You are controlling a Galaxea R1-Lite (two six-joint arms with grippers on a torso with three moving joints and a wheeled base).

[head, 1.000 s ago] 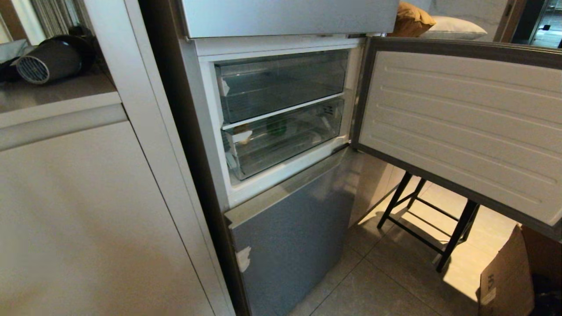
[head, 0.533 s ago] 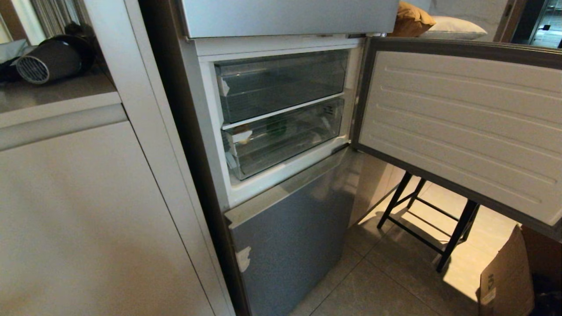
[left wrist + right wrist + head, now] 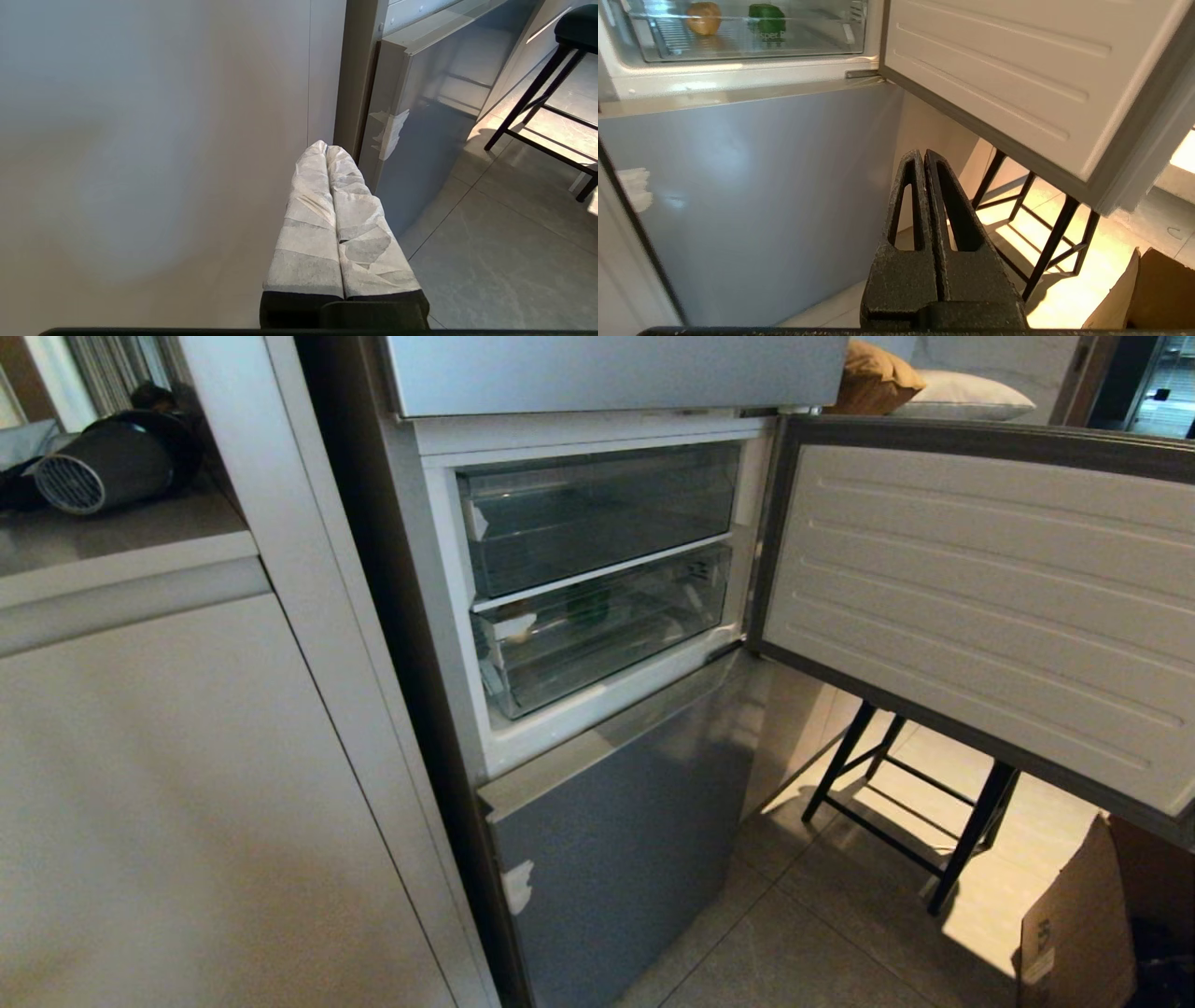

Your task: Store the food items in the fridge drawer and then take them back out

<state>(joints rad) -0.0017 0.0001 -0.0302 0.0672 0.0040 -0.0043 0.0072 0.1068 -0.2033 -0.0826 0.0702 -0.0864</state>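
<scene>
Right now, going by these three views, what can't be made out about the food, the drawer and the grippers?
- Potato and green pepper: whole near the right wrist view's edge; in the head view, only smudges through the fridge drawer.
- Right gripper, left gripper: both shut, both outside the head view.
- Drawer's far end: hidden in every view.
- Stool: seat hidden behind the open fridge door in the head and right wrist views.

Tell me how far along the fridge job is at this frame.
Stored: the potato and green bell pepper lie in the lower clear fridge drawer, which is pushed in, with the fridge door open. Nothing is in hand: the right gripper and left gripper are shut and empty, low by the fridge's lower door. Left: pull the drawer out, remove both.
</scene>
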